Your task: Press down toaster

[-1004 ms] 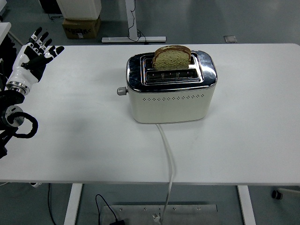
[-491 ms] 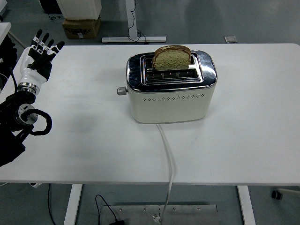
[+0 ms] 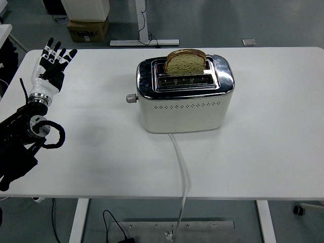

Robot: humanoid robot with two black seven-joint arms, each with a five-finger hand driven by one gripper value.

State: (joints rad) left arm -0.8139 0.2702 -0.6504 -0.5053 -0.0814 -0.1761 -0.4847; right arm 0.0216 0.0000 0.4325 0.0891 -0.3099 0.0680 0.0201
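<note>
A cream toaster [image 3: 185,109] with a chrome top stands in the middle of the white table [image 3: 263,152]. A slice of brown bread [image 3: 186,62] sticks up out of its far slot. The lever knob [image 3: 131,98] juts from the toaster's left end, up in its raised position. My left hand [image 3: 52,66] is over the table's far left part, fingers spread and pointing away, holding nothing. It is well to the left of the lever. The right arm is out of sight.
The toaster's white cord [image 3: 181,167] runs from its front over the table's near edge. Beyond the far edge lie a cardboard box [image 3: 87,29] and a desk leg base [image 3: 144,42] on the floor.
My left arm has moved in from the left edge toward the right, bringing the open hand further over the table. The toaster and bread have not moved.
</note>
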